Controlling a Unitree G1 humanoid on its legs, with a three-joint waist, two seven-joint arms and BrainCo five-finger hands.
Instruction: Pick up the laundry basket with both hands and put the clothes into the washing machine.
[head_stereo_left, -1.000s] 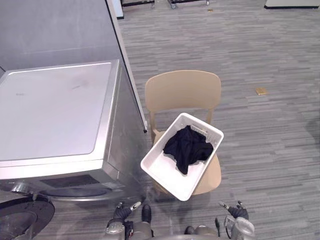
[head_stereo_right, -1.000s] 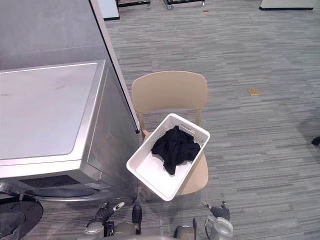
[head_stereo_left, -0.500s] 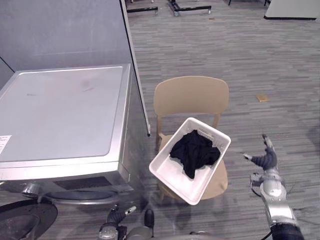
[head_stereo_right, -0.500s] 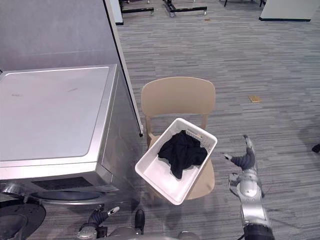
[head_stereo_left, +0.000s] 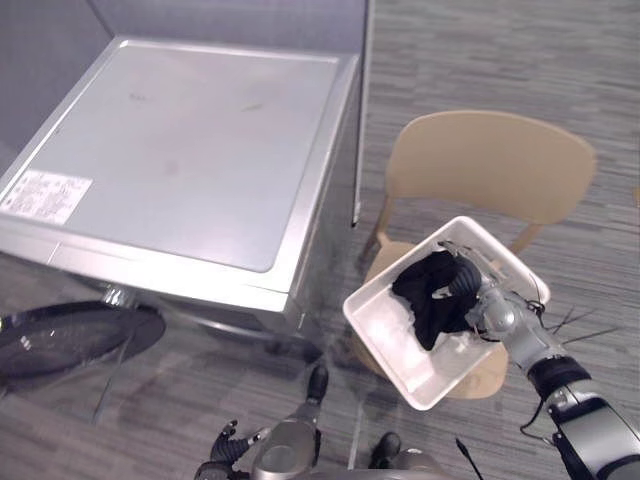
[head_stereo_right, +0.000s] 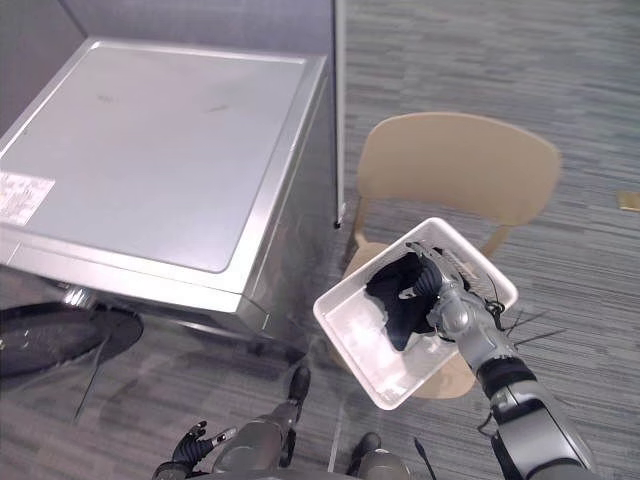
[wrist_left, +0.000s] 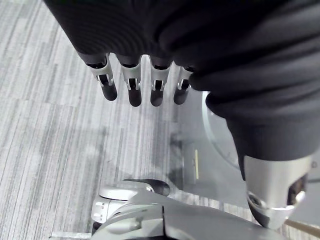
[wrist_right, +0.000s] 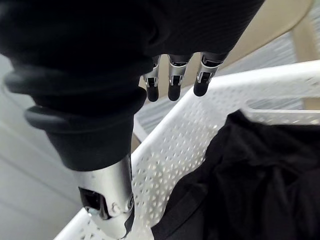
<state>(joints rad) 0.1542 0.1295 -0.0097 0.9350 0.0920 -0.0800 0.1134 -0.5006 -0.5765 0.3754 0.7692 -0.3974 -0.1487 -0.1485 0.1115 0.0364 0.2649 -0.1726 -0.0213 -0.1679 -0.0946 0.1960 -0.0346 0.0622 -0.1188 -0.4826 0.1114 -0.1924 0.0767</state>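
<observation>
The white laundry basket (head_stereo_left: 392, 345) sits tilted on a tan chair (head_stereo_left: 490, 165), with a black garment (head_stereo_left: 425, 290) bunched in its far half. My right hand (head_stereo_left: 475, 300) hovers over the garment, just inside the basket's right rim. In the right wrist view its fingers (wrist_right: 172, 80) stretch straight above the perforated basket wall (wrist_right: 185, 145), with the black cloth (wrist_right: 250, 170) below them, held by nothing. My left hand (head_stereo_left: 225, 452) hangs low by the floor, open, its fingers (wrist_left: 132, 85) straight over grey flooring. The silver washing machine (head_stereo_left: 190, 140) stands left of the chair.
The washer's dark round door (head_stereo_left: 70, 340) hangs open low at the front left. A grey partition wall (head_stereo_left: 200, 15) runs behind the machine, and its edge (head_stereo_left: 362, 120) comes down between washer and chair. Grey plank floor surrounds the chair.
The camera has swung down and left. My right hand has come in from the chair's right side to above the garment in the basket. The left hand stays low.
</observation>
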